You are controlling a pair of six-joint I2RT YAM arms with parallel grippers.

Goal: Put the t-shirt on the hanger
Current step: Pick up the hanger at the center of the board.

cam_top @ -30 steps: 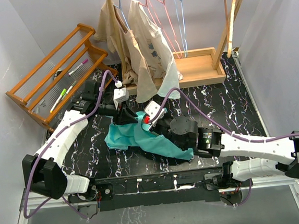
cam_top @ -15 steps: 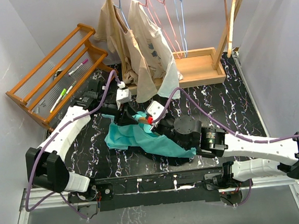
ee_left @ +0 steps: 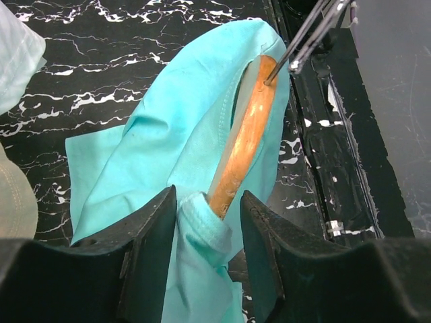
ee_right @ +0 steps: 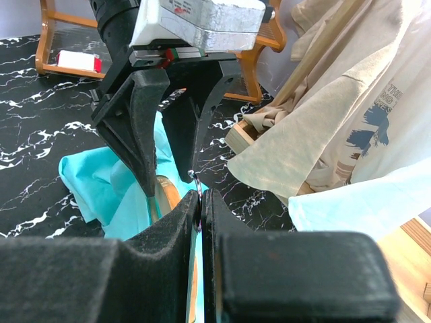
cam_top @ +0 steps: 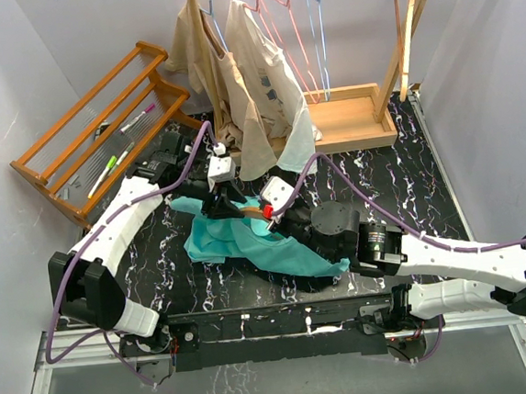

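Left wrist: left fingers (ee_left: 153, 235) part open around t-shirt (ee_left: 168, 134) and hanger (ee_left: 246, 131); right fingers (ee_right: 176, 232) (fully closed) pinch its hook (ee_right: 194, 177).

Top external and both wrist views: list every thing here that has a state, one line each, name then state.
t-shirt, bunched up, neck drawn over one hanger arm
hanger, lying partly inside the t-shirt, not hung
left end effector, part open around the t-shirt's collar
right end effector, shut on the hanger's metal hook
beige shirts, hanging up
wire hangers, hanging, nothing on them
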